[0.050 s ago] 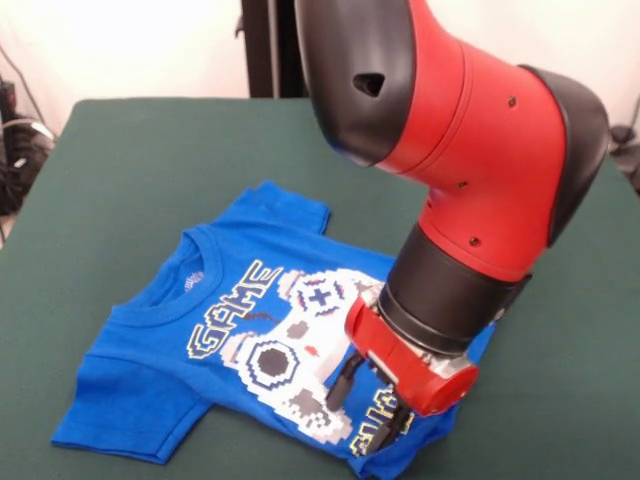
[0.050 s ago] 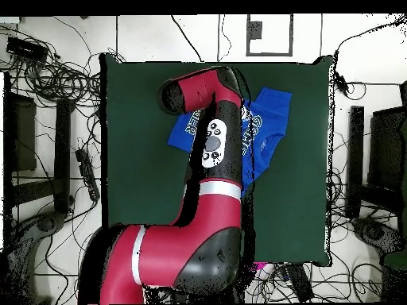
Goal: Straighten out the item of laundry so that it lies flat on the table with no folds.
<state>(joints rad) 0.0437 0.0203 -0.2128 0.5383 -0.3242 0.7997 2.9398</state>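
We are looking at a small blue T-shirt (image 1: 230,330) lying on a dark green bench (image 1: 120,170), with the red and black arm reaching down over it. The claw (image 1: 372,410) is hanging directly above the shirt's lower hem, over the second line of yellow lettering, so the cloth is sitting right beneath it and running away from it toward the collar and the two sleeves. The shirt's long axis, hem to neck, is lying at a slant across the bench rather than square to its edges. Two dark fingers (image 1: 343,382) are pointing down, spread a little apart, and we are seeing nothing held between them; whether their tips are touching the fabric is hard to tell, since the wrist is covering part of that spot. In the overhead view the arm is hiding the claw and much of the shirt (image 2: 274,111). We are judging that the hem corner beneath the claw is still bunched.
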